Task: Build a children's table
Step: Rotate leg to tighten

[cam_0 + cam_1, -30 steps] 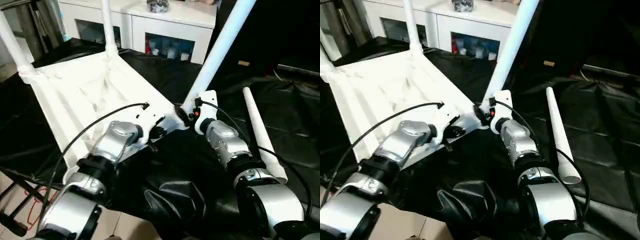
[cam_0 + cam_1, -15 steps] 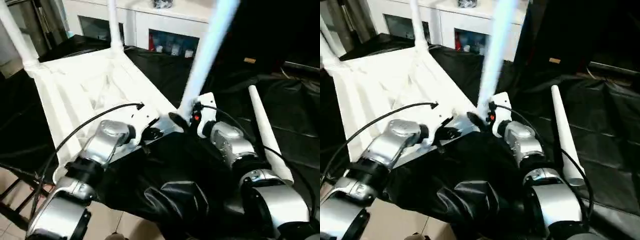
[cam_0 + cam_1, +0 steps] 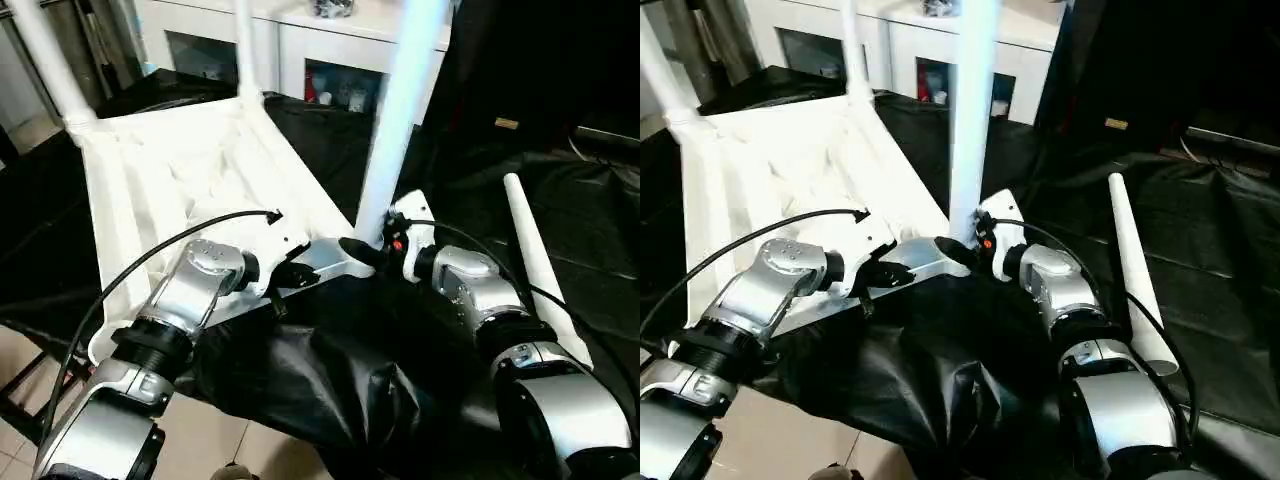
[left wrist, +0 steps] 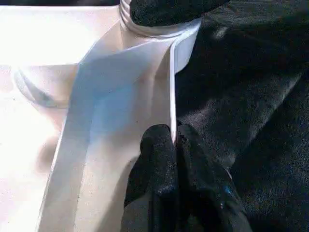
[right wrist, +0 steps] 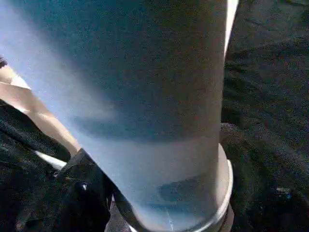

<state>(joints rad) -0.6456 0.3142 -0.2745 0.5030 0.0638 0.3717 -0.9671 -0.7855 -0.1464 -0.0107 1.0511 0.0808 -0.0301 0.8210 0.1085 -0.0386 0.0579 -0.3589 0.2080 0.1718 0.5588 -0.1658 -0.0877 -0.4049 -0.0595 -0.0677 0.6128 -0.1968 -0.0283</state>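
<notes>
At the near corner socket of the upturned tabletop (image 3: 180, 170), my right claw (image 3: 372, 250) straddles the upright leg (image 3: 398, 120) at its base while my left claw (image 4: 174, 145) pinches the rim, fourth leg (image 3: 540, 260) lying rightward.

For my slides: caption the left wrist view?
Left gripper pinches the upturned tabletop rim near the corner socket.

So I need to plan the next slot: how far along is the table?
Two legs stand in the far sockets of the upturned tabletop. A third leg is upright in the near socket with the right tool at its base, while the left tool pinches the tabletop's edge. The fourth leg lies loose on the black sheet, not yet fitted.
</notes>
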